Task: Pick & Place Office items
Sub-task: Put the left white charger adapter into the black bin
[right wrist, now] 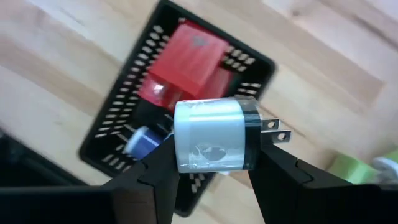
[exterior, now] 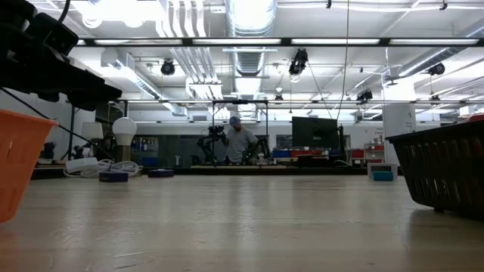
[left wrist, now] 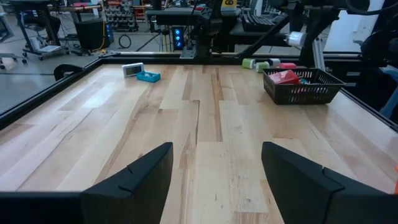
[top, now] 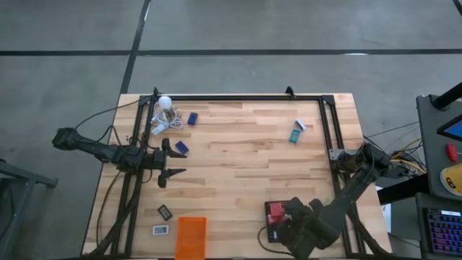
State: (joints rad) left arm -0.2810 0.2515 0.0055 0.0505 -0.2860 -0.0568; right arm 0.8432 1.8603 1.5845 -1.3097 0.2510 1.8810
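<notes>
The right gripper (right wrist: 211, 171) is clamped on a small wall charger (right wrist: 214, 135), and it hangs above the black basket (right wrist: 118, 112) at the near right part of the table (top: 245, 159). I judge that the charger is held there because the basket is the place for it: inside lie already a red box (right wrist: 189, 53) and a small blue piece (right wrist: 142, 142), so this item only needs to be lowered and let go. The fingers press on the two ends of the charger, and the prongs point out sideways, free of the fingers, which seems a safe way to carry it.

The charger has a pale, almost white body with rounded corners, a dark band at the end with the prongs, and two short metal prongs. Its surface is glossy and looks wrapped in clear film.

The left gripper (left wrist: 211, 180) waits with its fingers apart and nothing between them, low over the left side of the table, facing across it. Other items are not yet collected: two dark blue blocks (top: 192, 118) and a light bulb (top: 164, 102) at the far left, a teal box (top: 295, 135) at the far right, and two small flat pieces (top: 164, 212) near the orange tray (top: 190, 237)
</notes>
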